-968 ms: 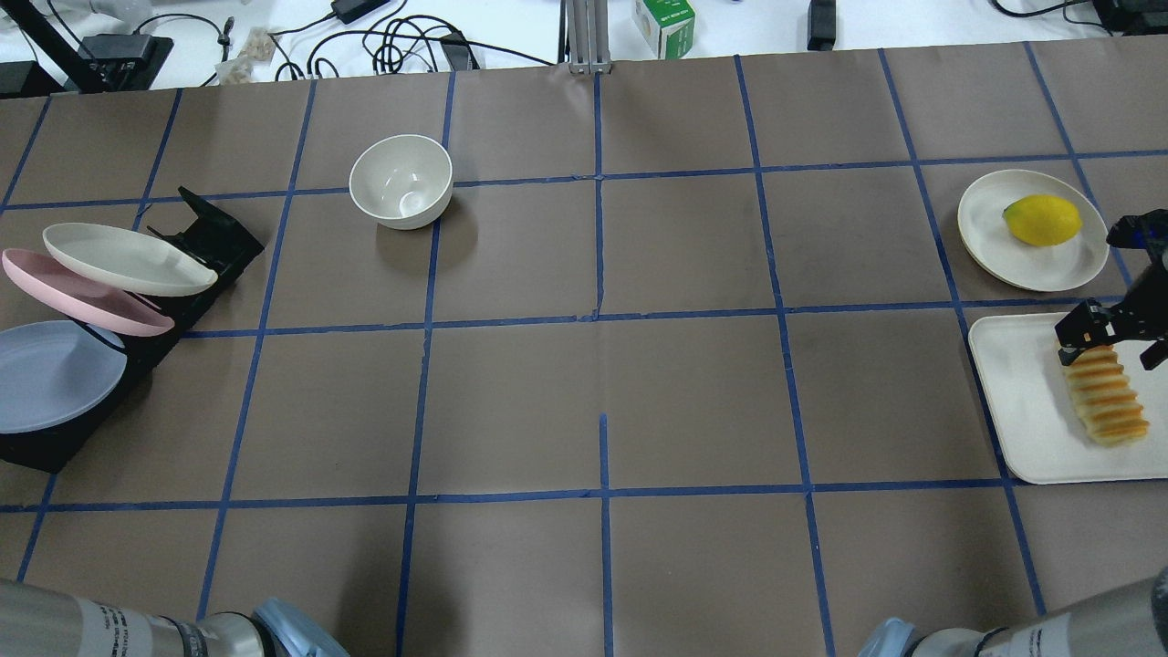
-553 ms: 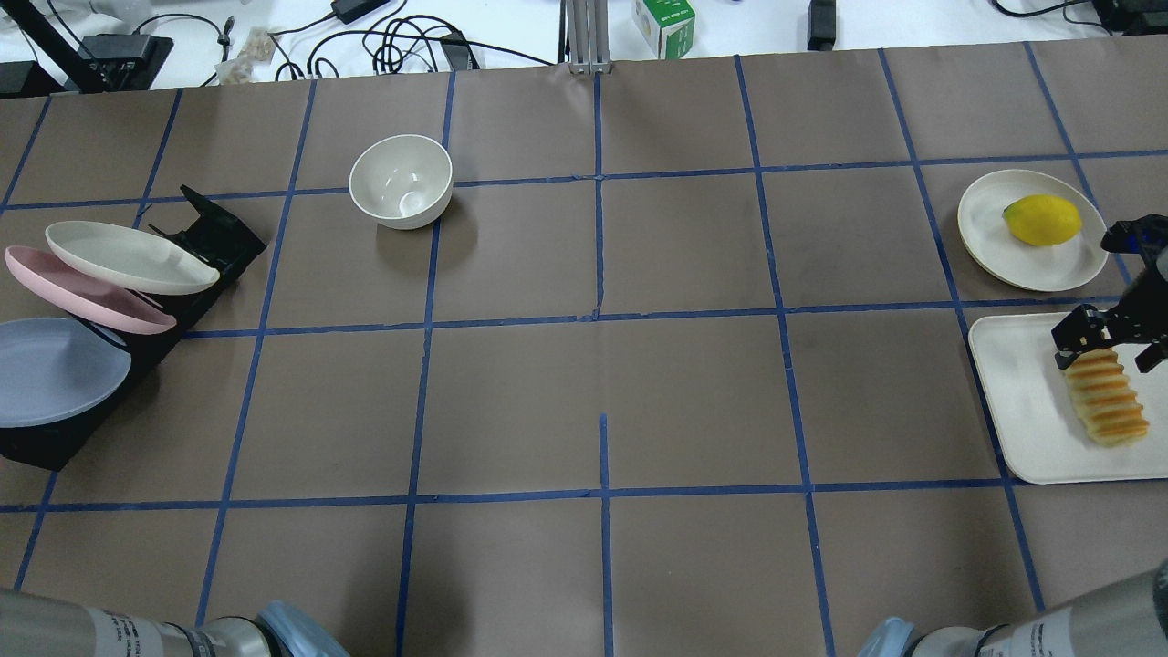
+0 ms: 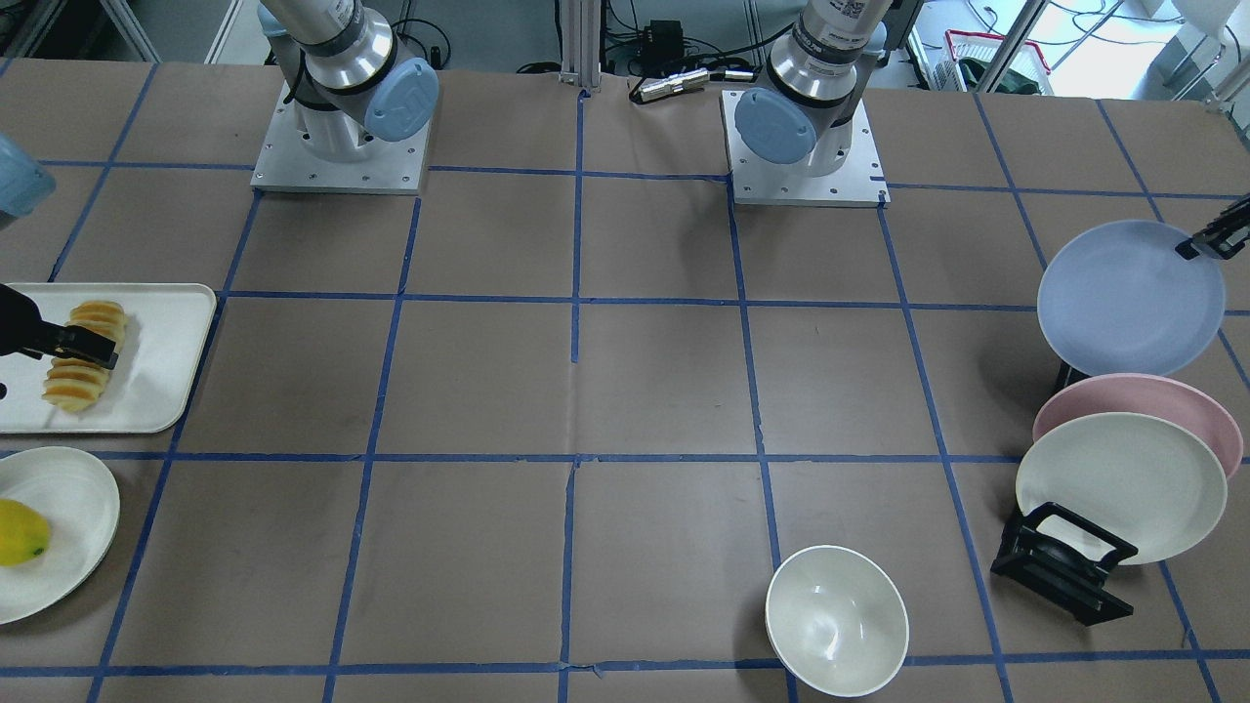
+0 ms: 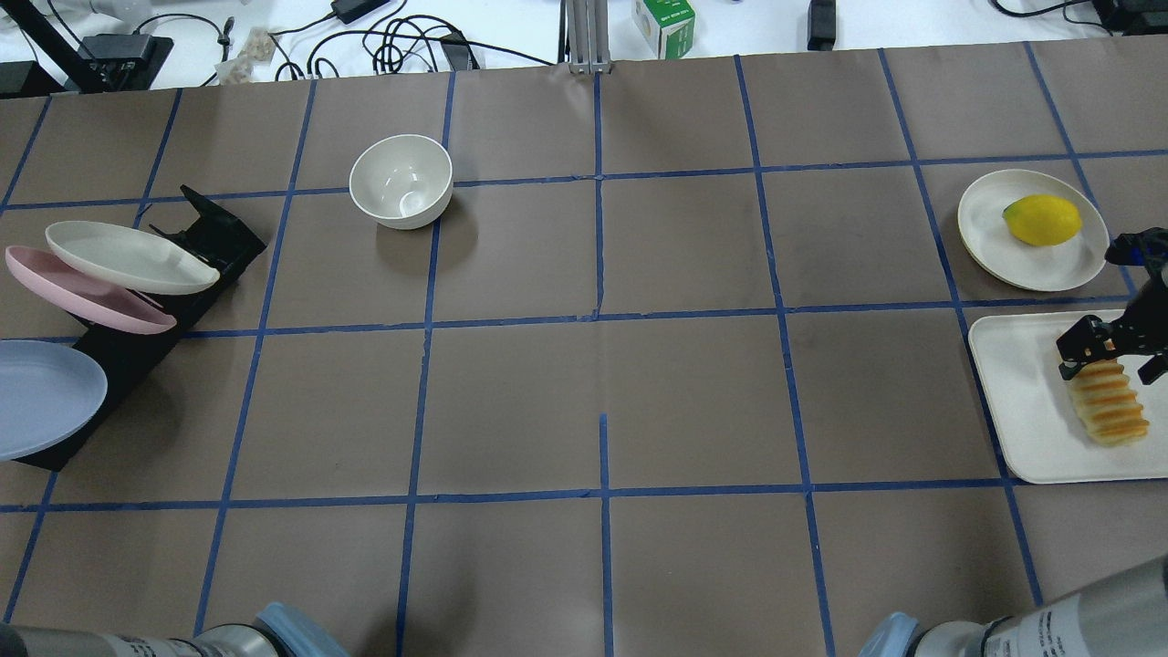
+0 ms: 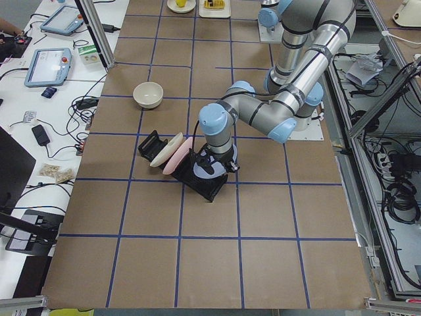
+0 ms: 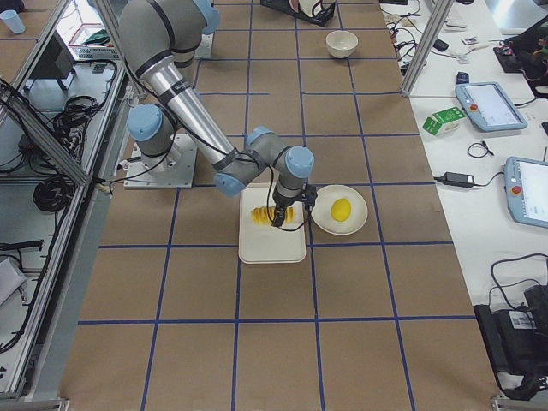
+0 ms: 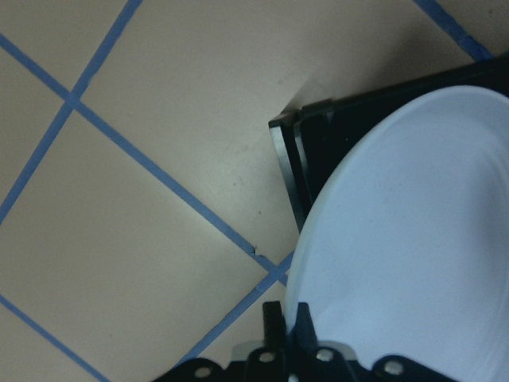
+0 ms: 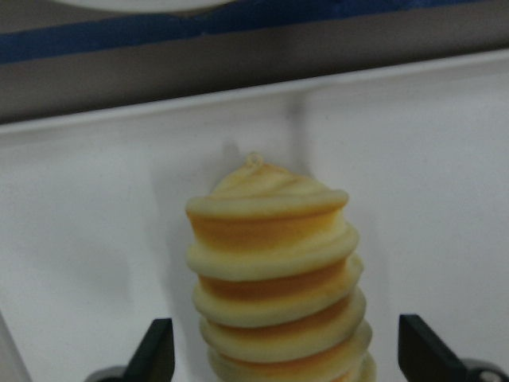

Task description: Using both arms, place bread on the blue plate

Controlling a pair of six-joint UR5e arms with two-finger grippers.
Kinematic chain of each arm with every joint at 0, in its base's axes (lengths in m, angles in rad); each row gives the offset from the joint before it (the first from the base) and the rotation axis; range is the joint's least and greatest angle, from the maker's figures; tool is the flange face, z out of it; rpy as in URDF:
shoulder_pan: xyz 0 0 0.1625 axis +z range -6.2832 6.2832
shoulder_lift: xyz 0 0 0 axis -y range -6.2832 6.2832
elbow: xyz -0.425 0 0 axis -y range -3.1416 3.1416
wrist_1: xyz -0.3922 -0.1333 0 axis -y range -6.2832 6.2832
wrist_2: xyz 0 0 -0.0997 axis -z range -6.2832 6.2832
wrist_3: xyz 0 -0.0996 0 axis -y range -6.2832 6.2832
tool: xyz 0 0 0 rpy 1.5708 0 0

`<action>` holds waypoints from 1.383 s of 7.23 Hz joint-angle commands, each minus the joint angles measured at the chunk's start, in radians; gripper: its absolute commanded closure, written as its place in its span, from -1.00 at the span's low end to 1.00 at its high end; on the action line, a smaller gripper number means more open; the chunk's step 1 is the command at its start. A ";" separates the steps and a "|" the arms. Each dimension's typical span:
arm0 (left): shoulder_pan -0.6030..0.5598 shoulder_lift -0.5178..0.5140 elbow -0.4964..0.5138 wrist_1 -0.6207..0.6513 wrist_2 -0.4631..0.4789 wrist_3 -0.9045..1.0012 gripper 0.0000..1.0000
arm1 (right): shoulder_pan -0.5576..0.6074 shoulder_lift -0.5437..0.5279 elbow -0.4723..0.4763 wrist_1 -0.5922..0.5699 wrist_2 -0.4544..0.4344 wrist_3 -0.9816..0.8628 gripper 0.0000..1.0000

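Observation:
The bread lies on a white tray at the right edge of the table. My right gripper is open and straddles the loaf's far end. In the right wrist view both fingertips stand clear of the bread on either side. The blue plate is tilted above the near end of the black rack. My left gripper is shut on the plate's rim; the rim sits between the fingers in the left wrist view. The left gripper is out of the overhead view.
A pink plate and a cream plate lean in the rack behind the blue one. A white bowl stands at the far middle left. A lemon sits on a cream plate beyond the tray.
The blue plate has been lifted by my left gripper, up and slightly toward the robot. The right gripper has shifted slightly nearer along the bread, still open.

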 commanded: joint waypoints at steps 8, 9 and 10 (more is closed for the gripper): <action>-0.729 0.067 -0.165 0.140 -0.609 -0.423 1.00 | 0.080 -0.135 -0.066 0.135 0.021 0.056 1.00; -0.816 0.026 -0.234 0.374 -0.612 -0.532 1.00 | 0.122 -0.144 -0.124 0.216 0.022 0.067 1.00; -0.879 -0.028 -0.283 0.557 -0.612 -0.583 1.00 | 0.165 -0.143 -0.187 0.295 0.045 0.113 1.00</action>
